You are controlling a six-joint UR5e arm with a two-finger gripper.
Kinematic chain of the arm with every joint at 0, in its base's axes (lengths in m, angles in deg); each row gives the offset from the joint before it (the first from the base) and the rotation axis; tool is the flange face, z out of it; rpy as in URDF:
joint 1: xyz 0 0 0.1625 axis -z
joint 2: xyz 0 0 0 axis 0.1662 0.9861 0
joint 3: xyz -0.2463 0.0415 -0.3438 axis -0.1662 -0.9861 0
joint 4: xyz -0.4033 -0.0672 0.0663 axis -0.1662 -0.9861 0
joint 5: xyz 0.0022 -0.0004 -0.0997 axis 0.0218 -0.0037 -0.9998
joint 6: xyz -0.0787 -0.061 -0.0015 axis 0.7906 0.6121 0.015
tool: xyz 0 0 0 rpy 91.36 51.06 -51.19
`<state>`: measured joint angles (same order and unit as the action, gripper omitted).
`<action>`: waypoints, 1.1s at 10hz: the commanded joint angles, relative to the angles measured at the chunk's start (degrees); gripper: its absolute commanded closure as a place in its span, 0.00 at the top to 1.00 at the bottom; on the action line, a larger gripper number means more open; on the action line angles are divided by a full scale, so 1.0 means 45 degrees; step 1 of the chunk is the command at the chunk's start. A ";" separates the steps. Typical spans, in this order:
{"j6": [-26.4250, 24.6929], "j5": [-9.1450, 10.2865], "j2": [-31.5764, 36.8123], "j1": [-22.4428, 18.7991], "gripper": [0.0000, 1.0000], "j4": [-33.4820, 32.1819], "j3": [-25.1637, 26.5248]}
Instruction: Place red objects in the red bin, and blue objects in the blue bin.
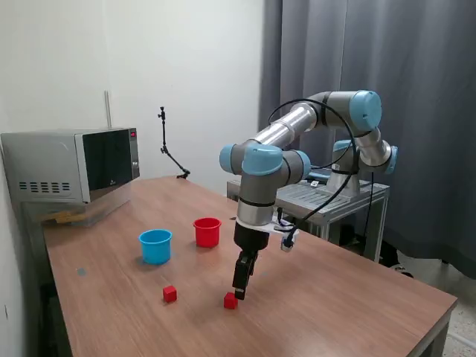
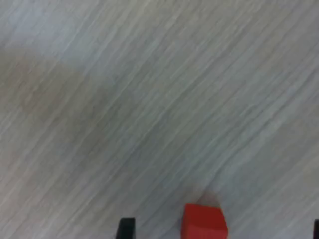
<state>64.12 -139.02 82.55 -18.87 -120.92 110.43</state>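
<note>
- The hand [image 1: 240, 291] hangs low over the worktop [image 1: 349, 297], fingers pointing down, just above the red cube [image 1: 230, 300] that lies at the near middle of the surface.
- In the wrist view that cube [image 2: 204, 222] sits between two dark fingertips [image 2: 126, 228], one well to one side of it and the other at the picture's far edge, so the hand is spread wide and holds nothing; my judgement is that it is lined up this way to straddle the cube before closing.
- A second red cube [image 1: 170, 294] lies on the worktop toward the exterior view's left, well apart from the first.
- The red bin [image 1: 207, 231] stands upright farther back, with the blue bin [image 1: 155, 245] beside it to the exterior view's left; both open upward, ready to receive drops.
- No blue cubes are visible on the surface; whether any sit inside a bin cannot be told.
- A microwave [image 1: 71, 163] stands at the far left edge, clear of the work.
</note>
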 commanded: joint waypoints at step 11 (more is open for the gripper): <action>0.0015 0.0001 -0.0798 0.0213 1.00 -0.0046 -0.0104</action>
<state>64.19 -139.00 79.31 -17.92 -121.03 110.15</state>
